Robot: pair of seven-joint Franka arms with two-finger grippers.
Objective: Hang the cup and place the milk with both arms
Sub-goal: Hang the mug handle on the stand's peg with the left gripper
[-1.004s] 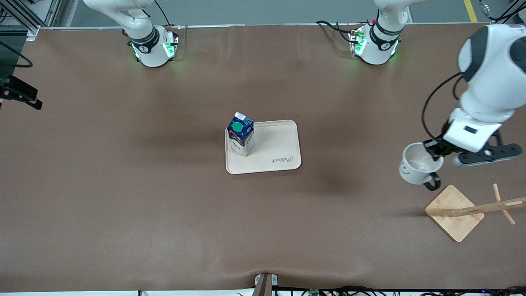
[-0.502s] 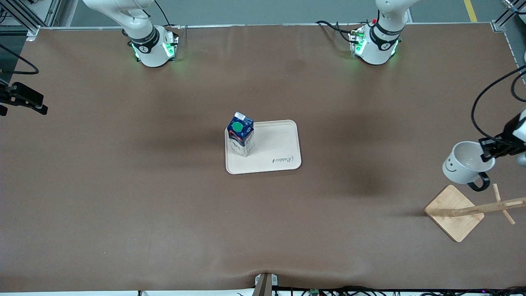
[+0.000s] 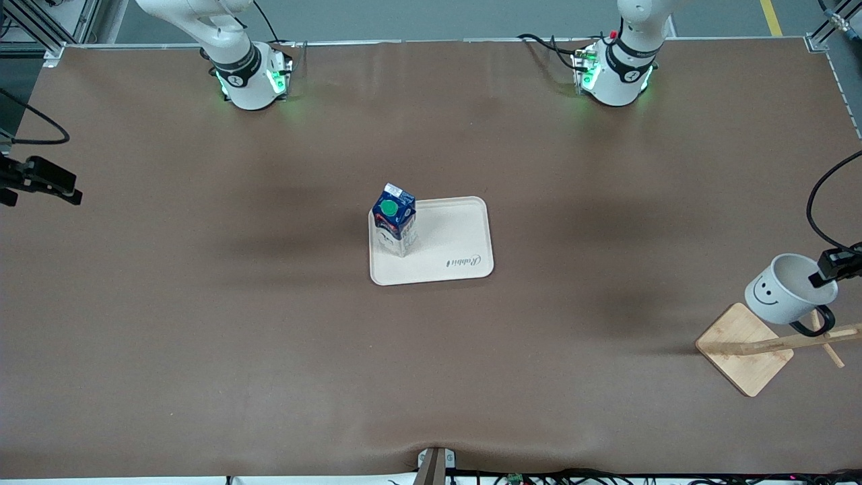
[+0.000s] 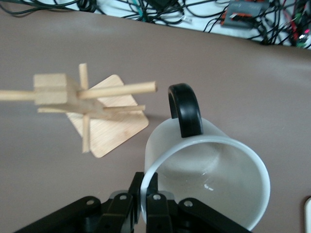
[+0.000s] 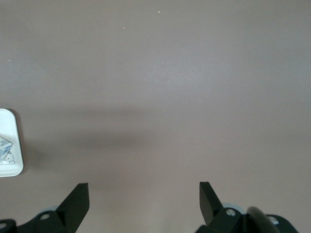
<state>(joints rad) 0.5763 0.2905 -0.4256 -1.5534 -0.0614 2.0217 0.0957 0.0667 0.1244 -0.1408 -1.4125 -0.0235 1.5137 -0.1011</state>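
Cup point(image 3: 786, 296) hangs pinched by its rim in the left gripper's point(image 4: 146, 201) jaws, handle point(image 4: 185, 109) just short of the rack's point(image 3: 774, 345) peg point(image 4: 119, 90). It looks light, rigid, probably slippery. Right gripper point(image 5: 144, 201) waits over bare surface point(image 5: 160, 87), jaws spread; milk point(image 3: 394, 219) stands on the tray point(image 3: 458, 232).

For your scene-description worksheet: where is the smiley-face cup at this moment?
In the front view the cup hangs in the air at the left arm's end of the table, gripped by its rim in the left gripper, over the wooden rack.
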